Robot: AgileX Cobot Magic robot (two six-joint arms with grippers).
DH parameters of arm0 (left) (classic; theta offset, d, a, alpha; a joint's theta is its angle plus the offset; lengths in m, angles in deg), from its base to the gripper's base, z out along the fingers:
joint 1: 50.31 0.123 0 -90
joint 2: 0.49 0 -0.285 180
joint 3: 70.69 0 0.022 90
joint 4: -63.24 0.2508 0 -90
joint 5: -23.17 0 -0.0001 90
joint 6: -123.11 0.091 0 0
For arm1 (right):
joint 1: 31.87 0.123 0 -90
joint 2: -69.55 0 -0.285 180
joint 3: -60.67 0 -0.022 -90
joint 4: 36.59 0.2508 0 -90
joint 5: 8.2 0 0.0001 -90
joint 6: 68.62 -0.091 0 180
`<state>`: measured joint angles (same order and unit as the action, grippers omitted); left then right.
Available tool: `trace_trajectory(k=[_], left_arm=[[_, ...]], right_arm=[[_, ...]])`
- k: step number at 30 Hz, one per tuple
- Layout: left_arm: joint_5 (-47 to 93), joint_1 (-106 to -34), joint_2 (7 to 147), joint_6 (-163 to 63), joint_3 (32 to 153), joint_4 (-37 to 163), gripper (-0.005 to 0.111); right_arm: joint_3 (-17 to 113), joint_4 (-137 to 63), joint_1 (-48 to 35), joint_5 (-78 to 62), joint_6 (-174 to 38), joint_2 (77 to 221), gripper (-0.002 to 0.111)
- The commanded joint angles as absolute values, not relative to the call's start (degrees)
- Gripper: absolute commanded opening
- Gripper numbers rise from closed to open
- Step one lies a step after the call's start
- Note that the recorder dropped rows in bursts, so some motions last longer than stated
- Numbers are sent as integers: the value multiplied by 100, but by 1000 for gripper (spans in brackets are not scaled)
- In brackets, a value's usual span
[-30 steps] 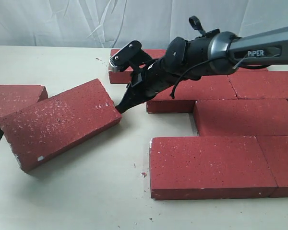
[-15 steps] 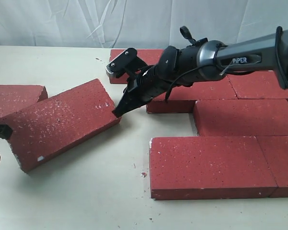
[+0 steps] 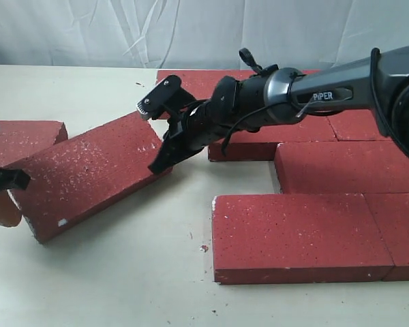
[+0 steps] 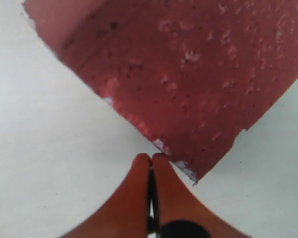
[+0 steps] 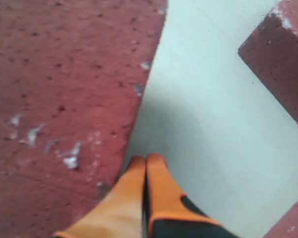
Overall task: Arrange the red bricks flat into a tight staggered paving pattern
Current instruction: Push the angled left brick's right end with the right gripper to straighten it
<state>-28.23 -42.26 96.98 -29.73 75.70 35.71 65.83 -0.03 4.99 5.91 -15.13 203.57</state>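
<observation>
Figure: a pale tabletop (image 3: 123, 286) carries at least nine dark-red rectangular paver bricks (image 3: 300, 235), rough-faced, white-speckled and chipped pale at the corners. Seven lie flat in staggered rows on the tabletop's right side, reaching back to its far edge. One skewed brick (image 3: 88, 174) lies left of centre, and one outlying brick (image 3: 24, 139) lies just beside it, further left. Only the exterior view shows the rows, although the black arm (image 3: 313, 92) hides part of the back one. Only the wrist views show the claws clearly. The right gripper (image 3: 157, 163) has its orange fingers pressed together, empty, with the tips at the skewed brick's right end. The left gripper (image 4: 151, 158) is likewise closed on nothing, its tips against a brick's edge near a chipped corner.
</observation>
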Motion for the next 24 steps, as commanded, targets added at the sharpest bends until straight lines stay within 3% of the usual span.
trace_trajectory(k=[1,7,13,19,24], left_arm=[[-2690,-4260,9689,-2778,7566,3407,0],[-3396,-4260,9621,-2518,7997,3407,0],[-3039,-4260,9561,-1980,8051,3150,0],[-2728,-4260,9684,-1421,8051,2595,0],[-2509,-4260,9858,-1450,8051,2702,0]], right_arm=[[6618,-54,520,769,-1466,20220,-1],[6608,-467,520,2312,-1476,19444,-1],[6608,-1387,520,3653,-2234,19193,-1],[6526,-1700,520,3892,-2522,19193,-1],[6326,-1821,520,2918,-2522,19193,-1]])
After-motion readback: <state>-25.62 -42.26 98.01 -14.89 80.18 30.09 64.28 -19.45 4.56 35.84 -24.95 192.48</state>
